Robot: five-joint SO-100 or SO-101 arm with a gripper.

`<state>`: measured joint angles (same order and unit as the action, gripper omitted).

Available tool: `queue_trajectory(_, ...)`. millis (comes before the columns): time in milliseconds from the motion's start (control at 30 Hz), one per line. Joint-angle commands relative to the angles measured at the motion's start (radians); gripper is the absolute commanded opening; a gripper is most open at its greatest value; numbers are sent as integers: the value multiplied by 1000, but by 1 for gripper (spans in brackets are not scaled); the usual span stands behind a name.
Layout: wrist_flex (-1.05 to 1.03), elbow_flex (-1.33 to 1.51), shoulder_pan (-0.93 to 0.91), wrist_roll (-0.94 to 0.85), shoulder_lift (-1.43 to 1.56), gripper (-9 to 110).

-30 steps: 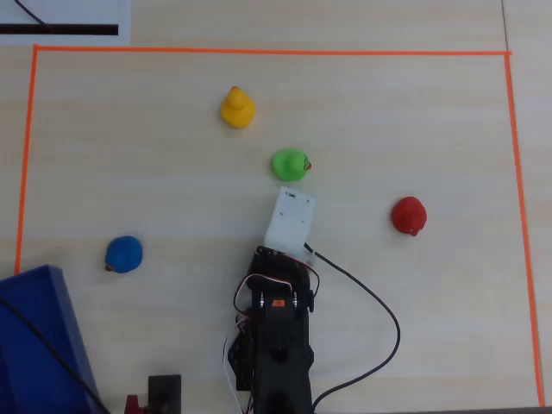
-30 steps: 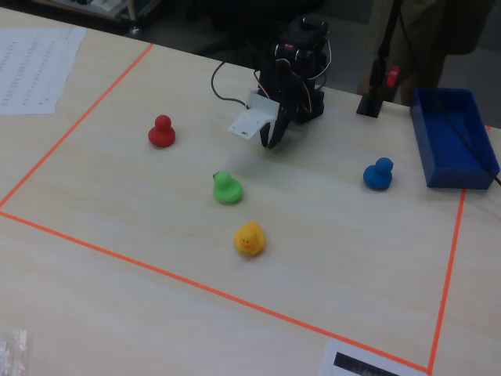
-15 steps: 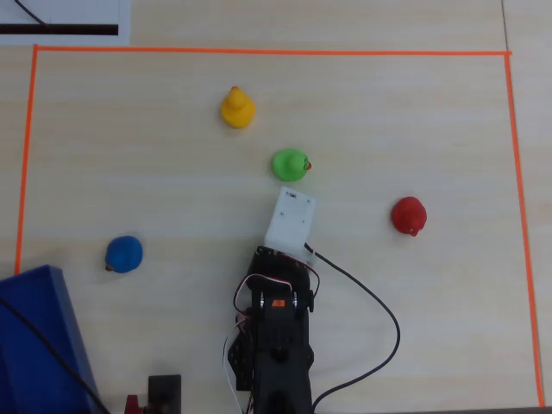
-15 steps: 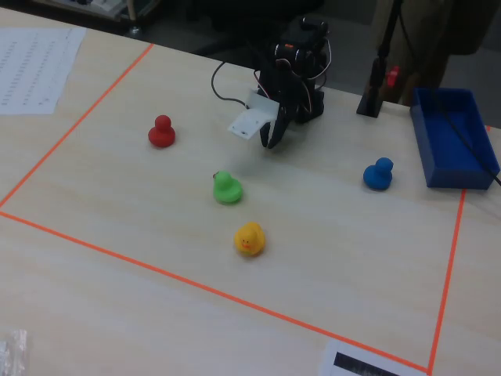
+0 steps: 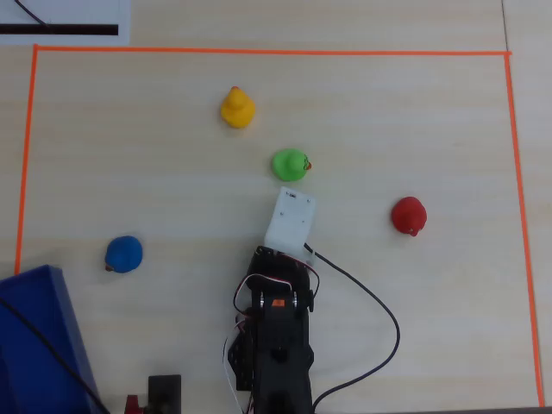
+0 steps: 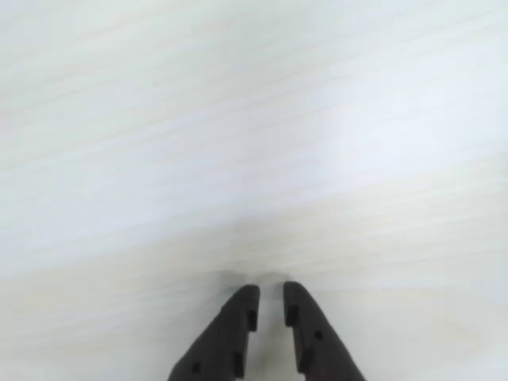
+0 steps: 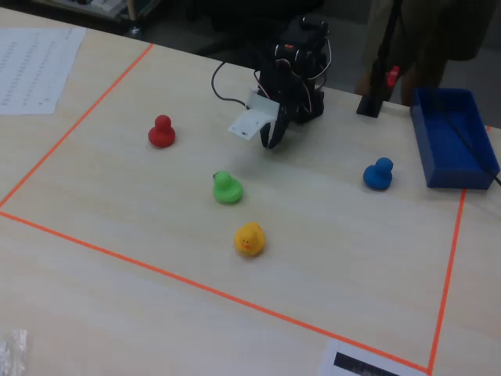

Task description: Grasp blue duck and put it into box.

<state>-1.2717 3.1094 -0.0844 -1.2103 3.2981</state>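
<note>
Blue duck [image 5: 124,254] lower left in overhead view, near box [image 5: 39,345]. Fingers [image 6: 270,305] nearly pressed together, empty, over bare counter [image 6: 254,119]. Best: swing toward duck, spread wide, descend centred over body.

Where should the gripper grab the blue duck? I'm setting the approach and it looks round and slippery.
Likely from above, fingers closing on either side of the blue duck at its wider lower body, below the small head. It stands upright, clear of the box, so the top is open. The gripper, nearly shut, needs to open first.
</note>
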Motion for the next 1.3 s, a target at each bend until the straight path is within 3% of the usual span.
queue_trajectory(0, 55, -117, 38, 8, -140, 0)
queue_trajectory(133, 38, -387, 135, 49, -428, 1)
queue_trajectory(433, -225, -1089, 600, 275, -1000, 25)
queue_trajectory(633, -290, -1470, 871, 423, -1378, 31)
queue_trajectory(867, -233, -1557, 1005, 443, -1597, 32)
queue_trajectory(1267, -67, -1508, 1058, 488, -1710, 32)
